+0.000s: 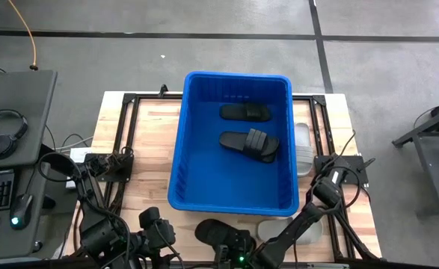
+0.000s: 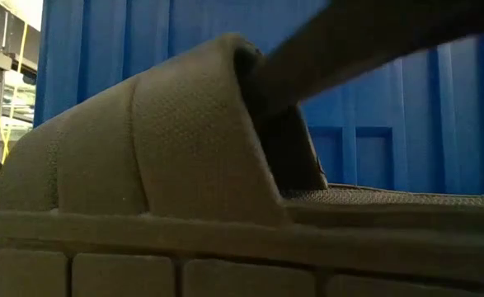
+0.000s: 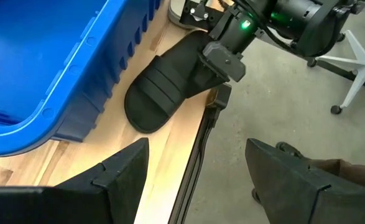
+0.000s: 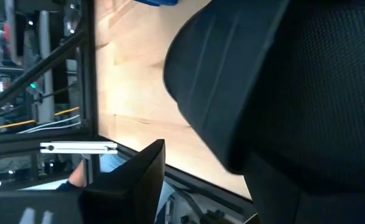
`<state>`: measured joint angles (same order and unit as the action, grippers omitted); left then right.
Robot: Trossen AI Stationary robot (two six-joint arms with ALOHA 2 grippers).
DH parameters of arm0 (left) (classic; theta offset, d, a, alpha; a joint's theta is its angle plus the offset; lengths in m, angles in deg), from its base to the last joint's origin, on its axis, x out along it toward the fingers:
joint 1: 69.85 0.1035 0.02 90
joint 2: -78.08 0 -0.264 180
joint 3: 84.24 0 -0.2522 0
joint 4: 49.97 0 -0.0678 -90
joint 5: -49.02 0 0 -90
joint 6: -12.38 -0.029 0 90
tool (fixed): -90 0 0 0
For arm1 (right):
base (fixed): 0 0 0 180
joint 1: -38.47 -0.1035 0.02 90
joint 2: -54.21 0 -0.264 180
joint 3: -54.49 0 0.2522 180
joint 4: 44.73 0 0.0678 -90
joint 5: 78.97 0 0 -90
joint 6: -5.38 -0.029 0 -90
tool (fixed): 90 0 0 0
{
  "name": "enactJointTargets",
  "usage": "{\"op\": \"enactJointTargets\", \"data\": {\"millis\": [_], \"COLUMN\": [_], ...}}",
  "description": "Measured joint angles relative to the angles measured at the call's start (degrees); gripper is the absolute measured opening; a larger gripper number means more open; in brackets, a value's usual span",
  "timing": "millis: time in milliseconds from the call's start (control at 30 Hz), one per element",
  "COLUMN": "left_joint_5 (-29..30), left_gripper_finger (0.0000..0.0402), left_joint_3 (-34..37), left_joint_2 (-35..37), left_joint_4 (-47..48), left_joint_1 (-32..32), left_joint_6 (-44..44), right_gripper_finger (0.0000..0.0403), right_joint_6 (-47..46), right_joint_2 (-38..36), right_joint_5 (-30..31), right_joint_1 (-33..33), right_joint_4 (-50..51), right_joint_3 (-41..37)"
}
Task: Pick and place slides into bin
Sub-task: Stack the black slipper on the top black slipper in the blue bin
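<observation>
step: grasp black slide (image 1: 220, 233) at lower centre of the high view, on worktop (image 1: 148, 157) beside blue bin (image 1: 180, 153) | right gripper (image 3: 222, 70) at its strap, finger spread unclear; seat on strap before lifting | left gripper (image 3: 198, 171) parted, empty

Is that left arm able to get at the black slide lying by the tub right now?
Probably not cleanly: the right pincer already sits on the black slide, while the left pincer hangs open nearby.
</observation>
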<state>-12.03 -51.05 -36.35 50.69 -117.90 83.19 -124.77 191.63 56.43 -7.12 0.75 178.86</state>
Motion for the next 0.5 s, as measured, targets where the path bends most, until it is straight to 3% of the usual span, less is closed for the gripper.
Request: {"op": "enactJointTargets", "data": {"millis": [233,500], "left_joint_5": [-0.02,-0.02], "left_gripper_finger": [0.0255,0.0255], "left_joint_3": [0.0,0.0], "left_joint_2": [0.0,0.0], "left_joint_4": [0.0,0.07], "left_joint_1": [0.0,0.0], "left_joint_6": [-0.02,-0.02], "right_gripper_finger": [0.0184,0.0074], "right_joint_6": [0.13,0.56], "right_joint_2": [0.17,0.17], "right_joint_5": [-0.16,1.23], "right_joint_1": [0.67,0.51], "right_joint_4": [1.61,3.39], "right_joint_3": [0.0,0.0]}}
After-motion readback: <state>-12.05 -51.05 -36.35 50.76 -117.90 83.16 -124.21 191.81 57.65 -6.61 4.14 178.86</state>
